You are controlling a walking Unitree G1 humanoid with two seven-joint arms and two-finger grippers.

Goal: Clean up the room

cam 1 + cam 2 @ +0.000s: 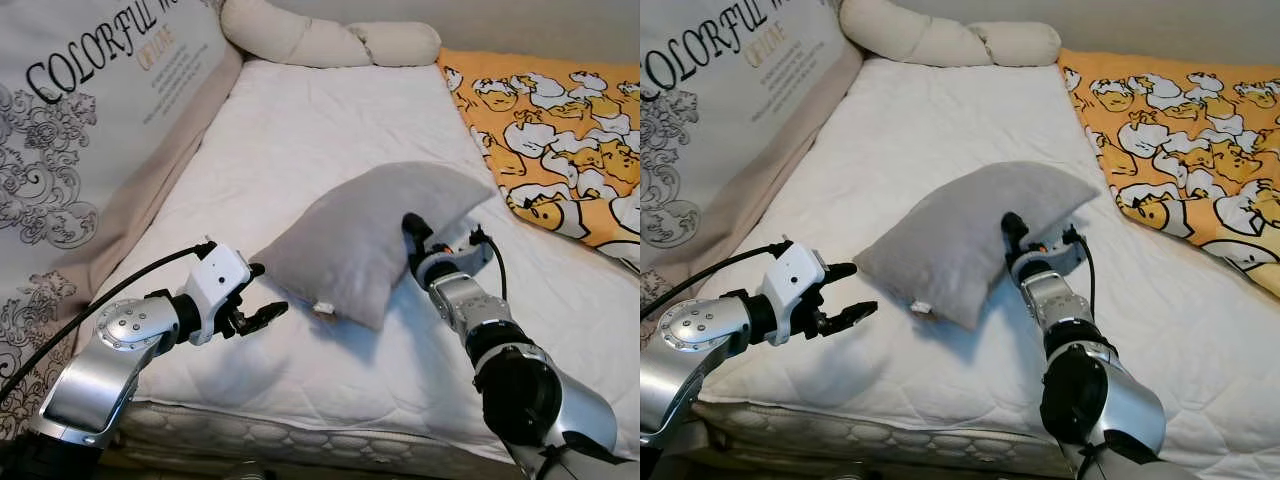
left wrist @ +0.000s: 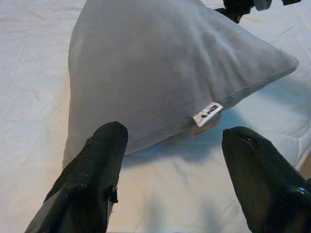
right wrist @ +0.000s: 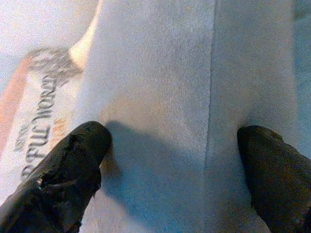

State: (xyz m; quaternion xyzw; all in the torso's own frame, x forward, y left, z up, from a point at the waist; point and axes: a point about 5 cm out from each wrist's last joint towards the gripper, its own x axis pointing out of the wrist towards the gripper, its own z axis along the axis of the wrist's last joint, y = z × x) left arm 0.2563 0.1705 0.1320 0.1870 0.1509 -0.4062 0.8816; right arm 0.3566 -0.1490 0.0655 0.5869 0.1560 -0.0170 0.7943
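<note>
Your left gripper (image 1: 258, 295) hovers low, arm bent at the elbow, black fingers (image 2: 92, 170) spread apart. Your right gripper (image 3: 180, 160) reaches forward, forearm extended, fingers (image 3: 73, 165) parted wide.

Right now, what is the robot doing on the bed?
The robot is handling a grey pillow that lies tilted on the white mattress. Its right claw presses against the pillow's right side, fingers spread wide on the fabric. The left claw is open and hovers just short of the pillow's lower left corner, not touching it. An orange duck-print blanket lies at the right.
</note>
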